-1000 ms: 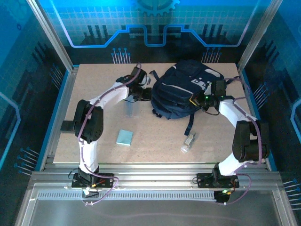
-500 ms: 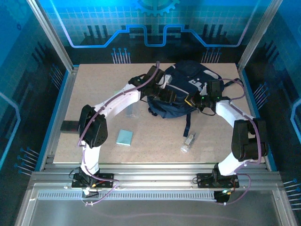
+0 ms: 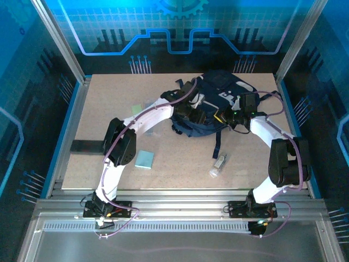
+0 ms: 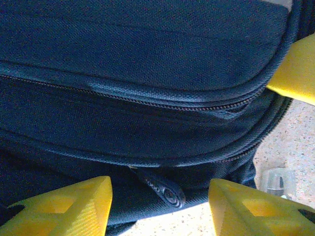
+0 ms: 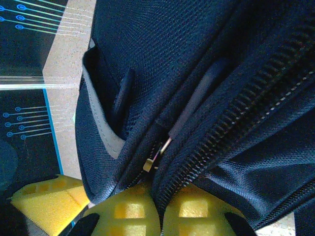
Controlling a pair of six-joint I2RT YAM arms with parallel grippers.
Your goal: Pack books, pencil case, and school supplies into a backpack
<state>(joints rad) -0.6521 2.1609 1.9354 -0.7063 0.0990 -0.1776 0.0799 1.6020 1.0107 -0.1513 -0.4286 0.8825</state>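
Table [image 3: 109,109], teal pad [image 3: 144,159]; close-up backpack [image 4: 147,49] zipper pull [image 4: 165,189]

One backpack [image 3: 218,82], one teal pad [image 3: 144,159], two clear items [image 3: 218,165], one dark slab [image 3: 84,146].

Speckled beige tabletop [image 3: 109,98] inside aluminium rails [image 3: 180,203], under blue-lit circuit-patterned walls [image 3: 229,22].

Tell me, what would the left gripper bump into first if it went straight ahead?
Probably the backpack: its zipper pull hangs just ahead, between the open fingers of the left gripper, though depth is unclear.
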